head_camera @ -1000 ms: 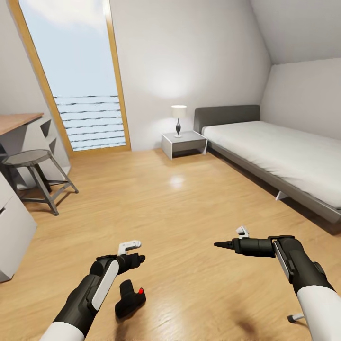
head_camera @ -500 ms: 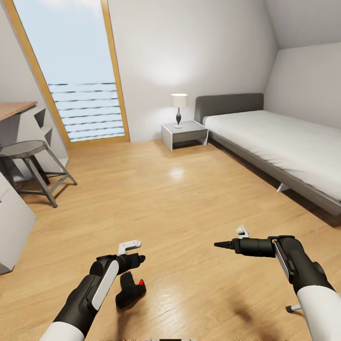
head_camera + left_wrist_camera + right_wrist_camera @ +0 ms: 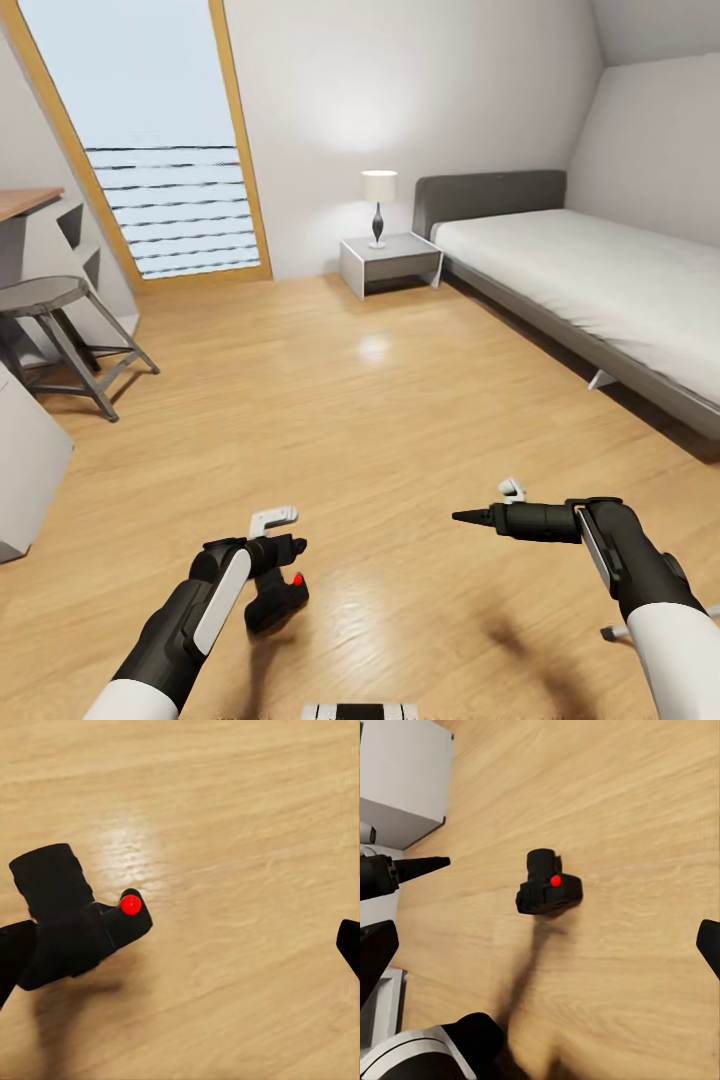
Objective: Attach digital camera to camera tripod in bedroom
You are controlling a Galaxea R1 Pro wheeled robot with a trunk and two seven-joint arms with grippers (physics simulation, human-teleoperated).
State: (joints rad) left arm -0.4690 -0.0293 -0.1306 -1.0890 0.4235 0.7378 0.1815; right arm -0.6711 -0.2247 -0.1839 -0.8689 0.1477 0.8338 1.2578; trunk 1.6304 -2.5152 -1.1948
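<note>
We see the camera [image 3: 277, 598] lying on the wood floor [image 3: 380, 420] beside our left tool [image 3: 283, 535], fingers spread; right tool [image 3: 480, 505] also spread

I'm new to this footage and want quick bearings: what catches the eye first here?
The black camera with its red dot lies on the wood floor close beside the left claw, low in the head view. Across the room, a grey-framed bed with a white mattress runs along the right wall, with a small lamp on a nightstand by its head. A tall wood-framed window fills the far left.
</note>
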